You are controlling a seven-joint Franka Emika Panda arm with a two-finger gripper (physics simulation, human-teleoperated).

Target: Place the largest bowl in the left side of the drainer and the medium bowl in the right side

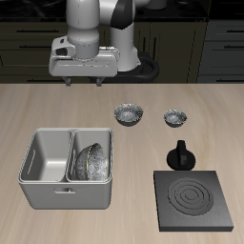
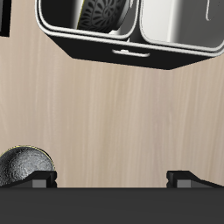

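The drainer (image 1: 67, 191) stands near the table's front edge. The largest bowl (image 1: 92, 162) leans tilted inside the compartment nearer the stove plate; the other compartment holds nothing. The medium bowl (image 1: 128, 114) sits on the table behind the drainer, with the smallest bowl (image 1: 174, 117) beside it. My gripper (image 1: 83, 84) hangs open and empty, high above the table behind the drainer. In the wrist view the gripper (image 2: 114, 178) has its fingers wide apart over bare table, with the medium bowl (image 2: 26, 168) by one fingertip (image 2: 39, 180), and the drainer (image 2: 131, 54) with the largest bowl (image 2: 105, 13).
A black square stove plate (image 1: 195, 198) lies near the front edge beside the drainer. A small black stove knob (image 1: 179, 154) stands just behind it. Dark cabinets run behind the table.
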